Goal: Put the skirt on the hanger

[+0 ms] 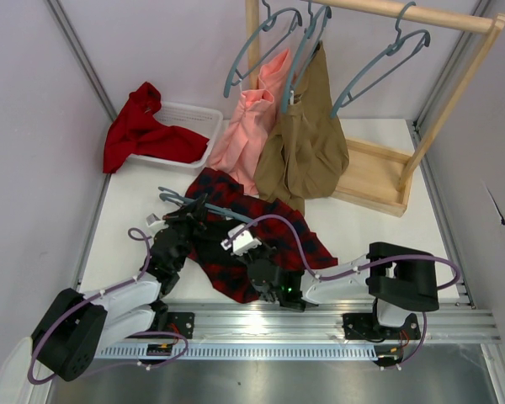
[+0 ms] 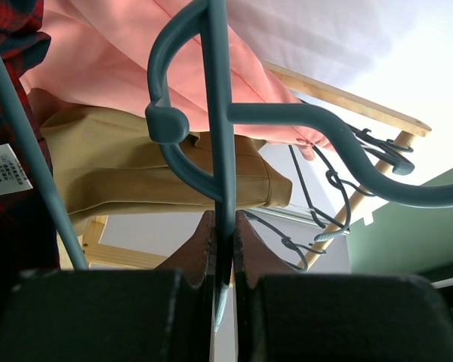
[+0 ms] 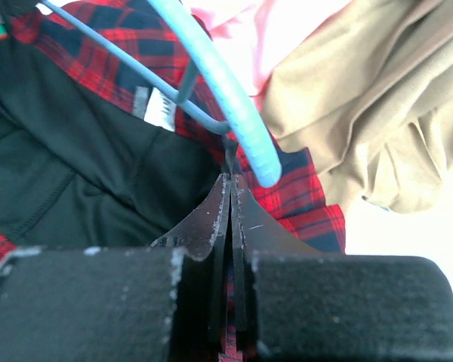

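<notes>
The red-and-black tartan skirt (image 1: 273, 240) lies crumpled on the white table in front of both arms, its dark lining (image 3: 75, 166) turned up. A thin blue-grey hanger (image 1: 178, 200) is held in the air across its upper left part. My left gripper (image 1: 195, 214) is shut on the hanger; in the left wrist view the pads (image 2: 204, 241) clamp a straight bar below the curved hook (image 2: 211, 113). My right gripper (image 1: 238, 234) is shut on the skirt, pinching a dark fold of its edge at the fingertips (image 3: 220, 197). One hanger arm (image 3: 226, 98) crosses just beyond them.
A wooden rack (image 1: 379, 181) stands at the back right, with a pink garment (image 1: 248, 126) and a tan garment (image 1: 307, 143) hanging low over the skirt's far edge. More hangers (image 1: 379, 67) hang on its rail. A white basket (image 1: 194, 118) holding red cloth (image 1: 139, 130) sits back left.
</notes>
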